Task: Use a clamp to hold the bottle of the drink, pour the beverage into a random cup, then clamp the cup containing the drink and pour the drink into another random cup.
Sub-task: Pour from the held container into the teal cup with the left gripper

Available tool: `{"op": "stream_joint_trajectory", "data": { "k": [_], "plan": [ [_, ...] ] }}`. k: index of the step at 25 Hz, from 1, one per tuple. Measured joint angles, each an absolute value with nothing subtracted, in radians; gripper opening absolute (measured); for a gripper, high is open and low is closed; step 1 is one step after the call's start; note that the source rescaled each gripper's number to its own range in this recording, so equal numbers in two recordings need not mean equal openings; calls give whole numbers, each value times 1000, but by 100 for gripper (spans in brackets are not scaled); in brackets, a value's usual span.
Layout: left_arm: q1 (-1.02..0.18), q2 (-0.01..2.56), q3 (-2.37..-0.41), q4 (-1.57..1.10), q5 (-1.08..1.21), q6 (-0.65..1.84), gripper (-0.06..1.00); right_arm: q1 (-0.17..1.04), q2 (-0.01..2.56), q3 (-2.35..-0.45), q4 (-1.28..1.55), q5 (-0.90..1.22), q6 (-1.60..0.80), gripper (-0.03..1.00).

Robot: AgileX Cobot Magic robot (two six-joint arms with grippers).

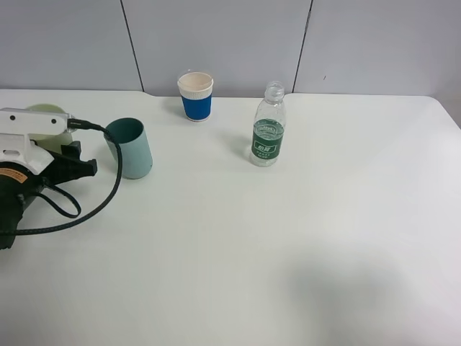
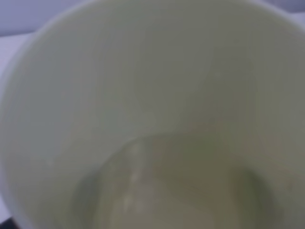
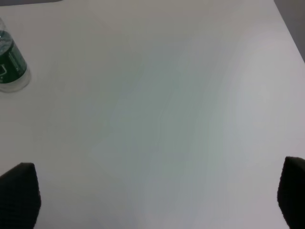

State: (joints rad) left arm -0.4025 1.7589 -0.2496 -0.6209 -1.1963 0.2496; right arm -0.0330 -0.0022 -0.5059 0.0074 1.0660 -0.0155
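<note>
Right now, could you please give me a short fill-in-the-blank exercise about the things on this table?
1. The bottle carries a ___ label.
2. The white-rimmed paper cup has a ___ sleeve.
3. The right claw is not shut but ___.
4. In the high view, the teal cup stands to the ___ of the bottle.

Missing words: green; blue; open; left.

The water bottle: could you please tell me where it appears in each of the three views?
Exterior high: the bottle stands upright near the back, right of the blue cup.
Left wrist: not in it; the inside of a pale cup fills the picture.
Right wrist: the bottle shows only its lower part, cut off at the picture's edge.
Shared landmark: its green label, on the white table.
</note>
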Motion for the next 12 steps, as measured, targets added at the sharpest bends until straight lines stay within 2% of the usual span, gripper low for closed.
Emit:
{"op": "stream_joint_trajectory", "data": {
  "k": [12],
  "plan": [
    [-402, 1757, -366, -701, -1197, 500, 5, -33, -2, -506, 7, 1066, -15, 100]
  ]
}}
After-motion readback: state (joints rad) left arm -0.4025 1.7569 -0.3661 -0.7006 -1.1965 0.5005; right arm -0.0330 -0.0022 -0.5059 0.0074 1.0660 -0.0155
